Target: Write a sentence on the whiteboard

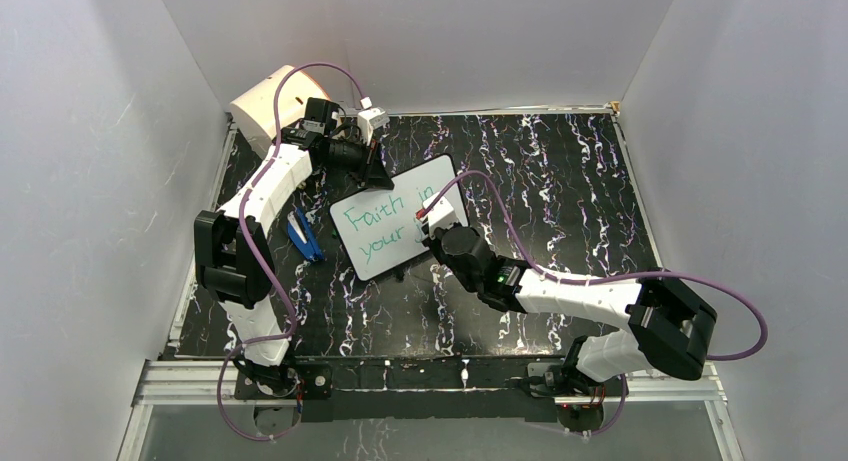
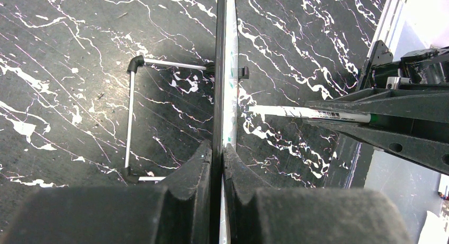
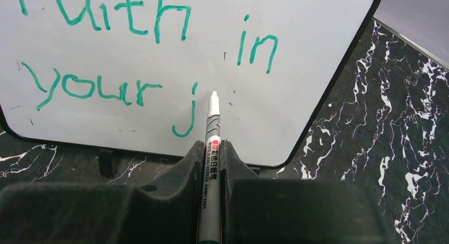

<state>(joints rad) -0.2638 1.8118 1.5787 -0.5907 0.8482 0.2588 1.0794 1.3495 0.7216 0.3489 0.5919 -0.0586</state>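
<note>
Sentence (image 3: 100, 89) stood at "your j"; right tool (image 3: 213, 148) pinching marker (image 3: 213, 117), left tool (image 2: 217, 148) clamping whiteboard (image 3: 307, 53), we needed the next letter.

Drum (image 1: 268, 106) behind whiteboard (image 1: 432, 179), apparently apart.

sentence (image 3: 100, 89): the top line's first letter was cropped by the right wrist frame edge. In the top view the second line's end was covered by the right hand (image 1: 437, 221). The whiteboard (image 2: 227, 53) was seen edge-on from the left wrist, so nothing could be read there. The marker (image 3: 212, 122) rear was buried in that hand's grip. The blue item (image 1: 305, 236) on the bench (image 1: 560, 181) looked like a stapler.
</note>
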